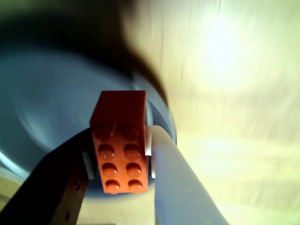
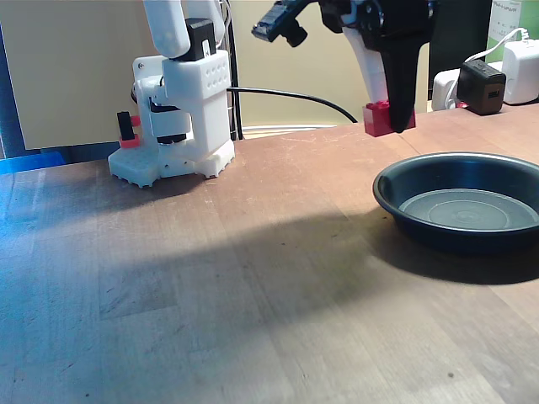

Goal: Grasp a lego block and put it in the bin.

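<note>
Wrist view: the end effector is closed around the lego block, its 2 fingers narrowed to the width of the brick. The dark finger presses the block's left side and the pale finger presses its right side. The block is bright red-orange and shows 2 rows of 4 studs facing the camera; its far end projects past the fingertips. Behind the block lies the bin, a round dark pan seen blurred, with its rim curving just to the right of the block. The light wooden desk fills the right part of the view, with a bright glare patch.

Fixed view: the end effector points downward with the lego block pinched at its tip, held in the air clear of the desk. The block hangs above the left part of the bin, near the bin's left rim; whether it is directly over the rim cannot be told. The bin rests on the desk at the right, shallow, with a rolled rim and flat bottom. The white robot base stands at the back left, well apart from the bin. A black cable runs behind it, and a black adapter sits at the back right.
</note>
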